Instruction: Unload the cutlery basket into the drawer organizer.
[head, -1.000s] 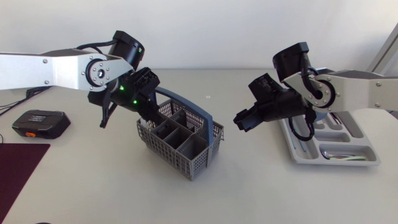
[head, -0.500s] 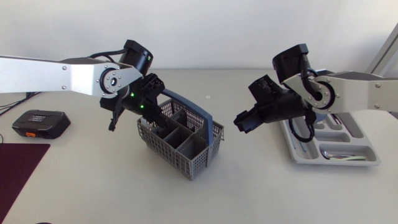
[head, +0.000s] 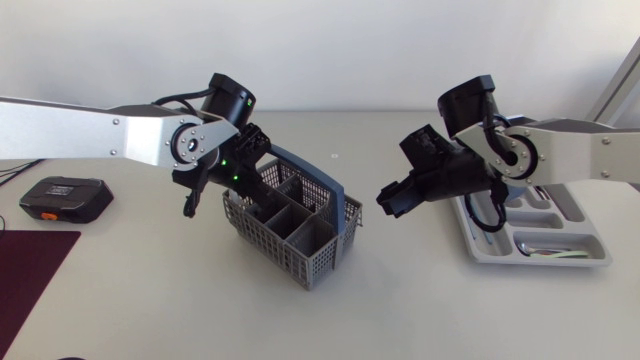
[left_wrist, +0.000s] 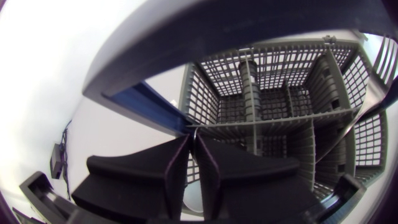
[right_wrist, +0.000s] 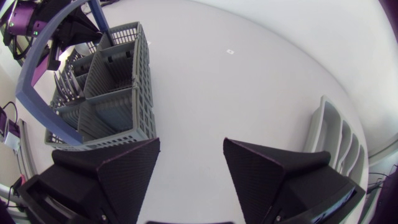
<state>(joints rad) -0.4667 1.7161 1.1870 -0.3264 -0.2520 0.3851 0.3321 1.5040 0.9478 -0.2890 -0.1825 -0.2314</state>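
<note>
The basket (head: 290, 228) is rendered in mid grey with an open grid pattern on its walls, and its arched handle (head: 305, 166) is coloured blue. The organizer (head: 560, 252) is shown in plain pale grey on the off-white table (head: 420, 310). The left arm (head: 90, 130) and right arm (head: 585, 148) are finished in silver-grey with black joints, the left gripper (left_wrist: 194, 140) and right gripper (right_wrist: 189, 149) in matte black, and a black box (head: 65, 197) with orange trim and a dark maroon mat (head: 28, 268) are seen.

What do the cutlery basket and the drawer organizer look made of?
Cutlery basket: likely moulded grey plastic, matte, judging by its thin lattice walls; its arched handle looks blue plastic. Drawer organizer: probably smooth light-grey plastic, with rounded moulded compartments and a faint sheen.
</note>
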